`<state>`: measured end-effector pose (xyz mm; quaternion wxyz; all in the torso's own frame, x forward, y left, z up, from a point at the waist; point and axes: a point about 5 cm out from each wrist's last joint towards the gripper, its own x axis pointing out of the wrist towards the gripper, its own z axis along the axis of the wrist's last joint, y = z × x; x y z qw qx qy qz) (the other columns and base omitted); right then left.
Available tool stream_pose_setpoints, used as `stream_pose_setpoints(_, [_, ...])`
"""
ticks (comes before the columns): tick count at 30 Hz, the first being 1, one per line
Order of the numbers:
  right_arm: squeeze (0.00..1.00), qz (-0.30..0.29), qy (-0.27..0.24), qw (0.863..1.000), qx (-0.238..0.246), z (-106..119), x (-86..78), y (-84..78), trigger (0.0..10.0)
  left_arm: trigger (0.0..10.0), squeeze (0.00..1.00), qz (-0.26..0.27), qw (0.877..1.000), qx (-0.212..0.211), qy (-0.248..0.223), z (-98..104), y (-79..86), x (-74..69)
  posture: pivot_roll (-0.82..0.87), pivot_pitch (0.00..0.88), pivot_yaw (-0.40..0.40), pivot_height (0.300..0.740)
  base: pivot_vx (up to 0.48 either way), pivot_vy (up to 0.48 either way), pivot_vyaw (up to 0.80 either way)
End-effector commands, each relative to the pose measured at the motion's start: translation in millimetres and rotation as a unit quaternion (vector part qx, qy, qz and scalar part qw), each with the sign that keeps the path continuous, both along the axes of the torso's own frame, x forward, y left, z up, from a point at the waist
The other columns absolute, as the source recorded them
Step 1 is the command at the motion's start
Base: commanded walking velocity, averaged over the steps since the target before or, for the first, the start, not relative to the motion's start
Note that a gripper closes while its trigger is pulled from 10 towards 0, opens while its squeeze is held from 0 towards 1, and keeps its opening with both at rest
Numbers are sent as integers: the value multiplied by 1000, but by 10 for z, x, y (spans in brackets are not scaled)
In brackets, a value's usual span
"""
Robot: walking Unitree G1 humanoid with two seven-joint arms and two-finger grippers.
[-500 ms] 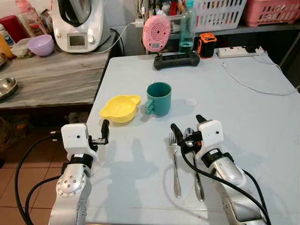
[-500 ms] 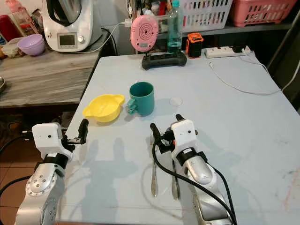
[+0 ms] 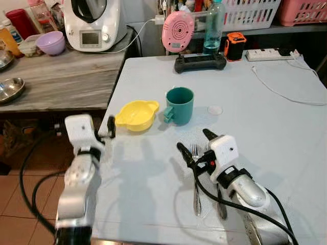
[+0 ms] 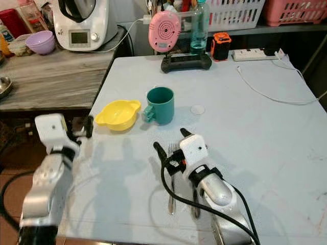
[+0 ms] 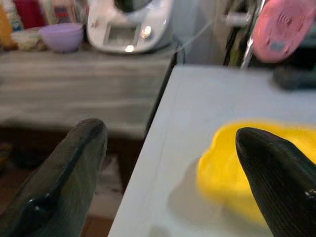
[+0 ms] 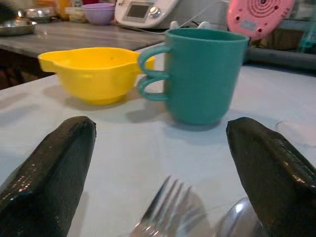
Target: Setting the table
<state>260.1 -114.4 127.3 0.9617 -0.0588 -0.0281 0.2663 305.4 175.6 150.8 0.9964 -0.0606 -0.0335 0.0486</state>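
Left eye view shows the left end effector raised and nearer the yellow bowl than half a second ago, fingers spread at the tabletop edge. Right end effector — spread, empty — has eased left and slightly back over the fork and spoon, which lie side by side below the green mug — no writing is readable

The head stereo pair looks forward and down over the counter from above, while each wrist camera sights low and close along its own fingers, both sharing the yellow bowl with the head views.
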Motion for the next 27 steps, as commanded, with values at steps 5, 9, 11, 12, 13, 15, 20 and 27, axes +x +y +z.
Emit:
stream_pose_setpoints(5, [0,20,-4,1000,-3,45,-94,57,10000,10000,0,5,998,-53,47,-79,56,151,-153,139,160,740,0,0,0])
stream_pose_setpoints(9, [0,5,1,1000,-4,28,-134,-6,10000,10000,0,-25,994,-74,76,-97,-8,233,-168,141,175,740,0,0,0])
stream_pose_setpoints(11, [0,3,1,1000,-4,25,-147,-3,10000,10000,0,-33,990,-93,99,-142,-35,243,-174,142,179,740,0,0,0])
stream_pose_setpoints(12, [0,4,1,1000,-3,26,-150,0,10000,10000,0,-36,989,-100,106,-157,-40,248,-174,142,179,740,0,0,0])
stream_pose_setpoints(13, [0,4,1,1000,-3,27,-153,2,10000,10000,0,-38,988,-103,111,-167,-42,253,-174,142,179,740,0,0,0])
stream_pose_setpoints(15, [0,4,1,1000,-3,30,-156,3,10000,10000,0,-43,986,-111,121,-186,-50,263,-174,142,179,740,0,0,0])
stream_pose_setpoints(20, [0,14,0,1000,-2,50,-157,33,10000,10000,0,-51,978,-150,136,-192,-75,312,-169,141,181,740,0,0,0])
stream_pose_setpoints(27, [0,17,0,1000,-1,47,-158,57,10000,6118,0,-59,968,-192,151,-152,-91,378,-165,142,180,740,0,0,0])
